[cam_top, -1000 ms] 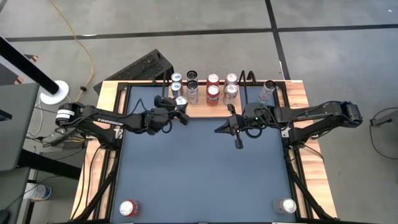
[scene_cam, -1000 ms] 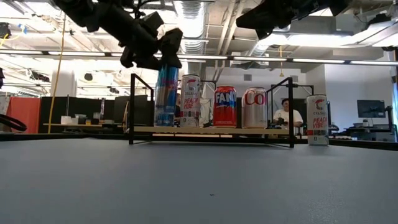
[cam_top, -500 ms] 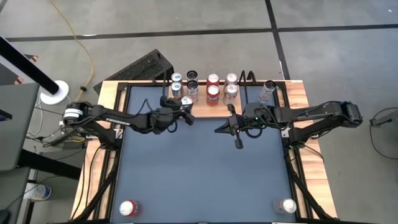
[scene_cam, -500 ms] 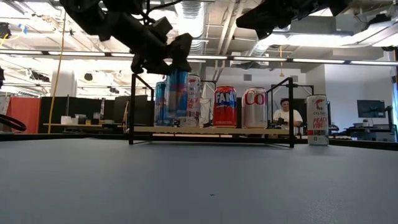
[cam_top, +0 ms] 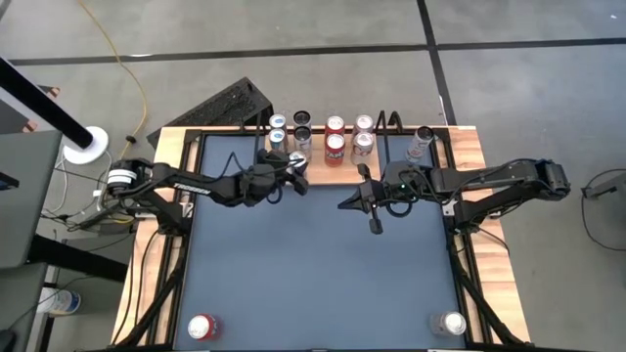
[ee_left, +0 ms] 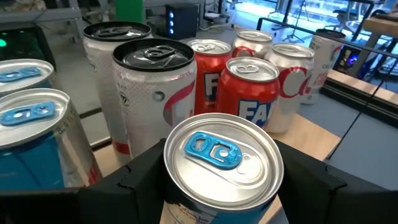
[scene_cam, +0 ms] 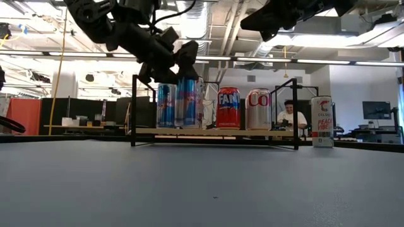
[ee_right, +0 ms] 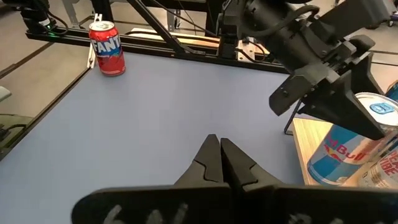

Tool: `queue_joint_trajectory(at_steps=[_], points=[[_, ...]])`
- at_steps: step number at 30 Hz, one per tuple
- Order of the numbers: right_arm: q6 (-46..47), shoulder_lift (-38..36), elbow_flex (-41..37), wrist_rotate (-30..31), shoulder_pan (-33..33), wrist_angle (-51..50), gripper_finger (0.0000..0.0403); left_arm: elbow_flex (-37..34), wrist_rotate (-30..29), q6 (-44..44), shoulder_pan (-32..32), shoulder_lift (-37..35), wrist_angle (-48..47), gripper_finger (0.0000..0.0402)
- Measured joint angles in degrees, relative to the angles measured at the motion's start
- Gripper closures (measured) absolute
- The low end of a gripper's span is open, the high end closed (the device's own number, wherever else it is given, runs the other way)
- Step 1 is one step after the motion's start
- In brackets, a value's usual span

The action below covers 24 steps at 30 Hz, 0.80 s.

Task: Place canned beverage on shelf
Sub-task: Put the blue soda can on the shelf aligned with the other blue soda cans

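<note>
**A:** Where is the can right now?

**B:** The left pincer [cam_top: 290, 173] is clamped on a blue can [scene_cam: 187, 101], holding it upright at the front edge of the shelf [scene_cam: 214, 132], which stands along the far edge of the surface [cam_top: 323, 264]. The low view shows it level with the cans already standing there, just beside another blue can [scene_cam: 165, 104]. Whether its base touches the board, I cannot tell.

**A:** Why is it held that way?

**B:** My guess is that gripping it by the sides near the top keeps it upright and lets the fingers pass the neighbouring cans. The front row looks like the free space, since two rows already stand behind.

**A:** And the right arm?

**B:** It waits near the middle of the surface, its right pincer [ee_right: 221, 163] pressed together and holding nothing.

**A:** What does each view add?

**B:** The left wrist view shows the can's silver lid with its blue tab, the black-topped cans [ee_left: 155, 93] and red cans [ee_left: 252, 93] close behind. From above you also see one can [cam_top: 421, 142] outside the shelf at the far right corner, plus two more at the near corners, a red can [cam_top: 201, 326] on the left and a silver can [cam_top: 452, 323] on the right.
</note>
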Motion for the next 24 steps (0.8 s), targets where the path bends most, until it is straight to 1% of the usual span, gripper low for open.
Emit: queue_joint_trajectory(at_steps=[5, 10, 13, 16, 20, 24], points=[[0.0, 0.0, 0.0, 0.0, 0.0, 0.0, 0.0403, 0.0, 1.0, 0.0, 1.2, 1.3, 0.4, 0.0172], [0.3, 0.0, 0.0, 0.0, 0.0, -0.2, 0.0403, 0.1, 4.3, -1.2, 2.6, 2.6, 0.7, 0.0126], [0.4, 0.0, 0.0, 0.0, 0.0, -0.3, 0.0403, 0.0, 4.7, -1.1, 2.7, 2.8, 0.3, 0.0109], [0.4, 0.0, 0.0, 0.0, 0.0, -0.3, 0.0403, 0.0, 4.9, -0.9, 2.7, 2.8, 0.5, 0.0104], [0.4, 0.0, 0.0, 0.0, 0.0, -0.3, 0.0403, 0.0, 7.2, -0.8, 2.7, 2.8, 0.4, 0.0102], [0.4, 0.0, 0.0, 0.0, 0.0, -0.3, 0.0403, 0.0, 7.2, 1.4, 2.6, 2.0, 0.3, 0.0101]])
